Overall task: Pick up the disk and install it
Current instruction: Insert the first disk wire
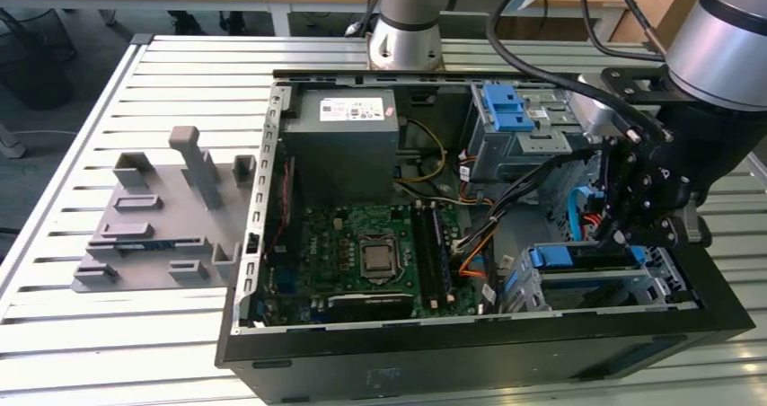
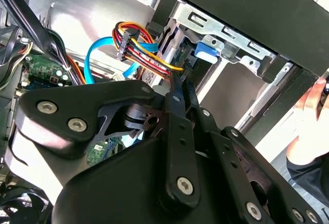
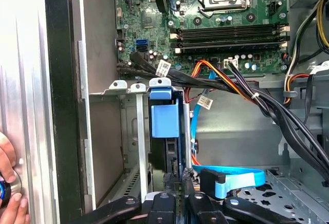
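My gripper (image 3: 177, 185) is shut at the disk (image 3: 165, 131), which stands on edge, partly down in the drive cage (image 1: 599, 280) at the case's four o'clock corner. If tilted, it could jam or snag the cables (image 3: 247, 93).

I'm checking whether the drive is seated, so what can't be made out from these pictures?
- The disk: in the first wrist view it stands edge-on in the drive cage, so its label and lower end are hidden.
- The gripper: its fingertips are too close together to tell whether they hold something thin.
- A person's hand: cut off by the picture's edge.
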Available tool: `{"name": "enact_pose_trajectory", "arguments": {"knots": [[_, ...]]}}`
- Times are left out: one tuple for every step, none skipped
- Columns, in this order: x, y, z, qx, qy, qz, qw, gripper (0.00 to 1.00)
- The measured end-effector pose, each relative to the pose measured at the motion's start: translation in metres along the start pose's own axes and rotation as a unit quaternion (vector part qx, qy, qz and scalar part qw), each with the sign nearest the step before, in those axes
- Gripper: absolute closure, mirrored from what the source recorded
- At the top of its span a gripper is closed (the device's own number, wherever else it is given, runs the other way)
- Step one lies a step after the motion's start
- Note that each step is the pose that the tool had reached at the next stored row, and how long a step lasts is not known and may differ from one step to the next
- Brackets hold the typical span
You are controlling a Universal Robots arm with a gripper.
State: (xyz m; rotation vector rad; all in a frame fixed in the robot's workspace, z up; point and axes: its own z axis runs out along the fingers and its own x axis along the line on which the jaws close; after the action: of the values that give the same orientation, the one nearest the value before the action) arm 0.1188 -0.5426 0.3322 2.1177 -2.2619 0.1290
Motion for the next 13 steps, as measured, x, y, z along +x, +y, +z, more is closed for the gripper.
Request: {"name": "enact_pose_trajectory", "arguments": {"knots": [[0.0, 0.0, 0.0002, -0.0002, -0.0003, 0.0, 1.0, 0.84], [0.0, 0.0, 0.0005, -0.0005, -0.0006, 0.0, 1.0, 0.84], [0.0, 0.0, 0.0009, -0.0009, -0.0012, 0.0, 1.0, 0.84], [-0.0001, 0.0, 0.0013, -0.0012, -0.0017, 0.0, 1.0, 0.84], [-0.0001, 0.0, 0.0017, -0.0017, -0.0025, 0.0, 1.0, 0.84], [-0.0001, -0.0001, 0.0022, -0.0021, -0.0036, 0.0, 1.0, 0.84], [-0.0002, -0.0003, 0.0027, -0.0025, -0.0047, 0.0, 1.0, 0.84], [-0.0002, -0.0006, 0.0032, -0.0031, -0.0058, 0.0, 1.0, 0.84], [-0.0002, -0.0008, 0.0037, -0.0038, -0.007, 0.0, 1.0, 0.84], [-0.0002, -0.001, 0.0039, -0.0043, -0.0079, 0.0, 1.0, 0.84], [-0.0002, -0.0009, 0.0039, -0.0044, -0.0082, 0.0, 1.0, 0.84], [-0.0002, -0.001, 0.004, -0.0044, -0.0082, 0.0, 1.0, 0.84], [-0.0002, -0.0009, 0.0041, -0.0044, -0.0083, 0.0, 1.0, 0.84]]}}
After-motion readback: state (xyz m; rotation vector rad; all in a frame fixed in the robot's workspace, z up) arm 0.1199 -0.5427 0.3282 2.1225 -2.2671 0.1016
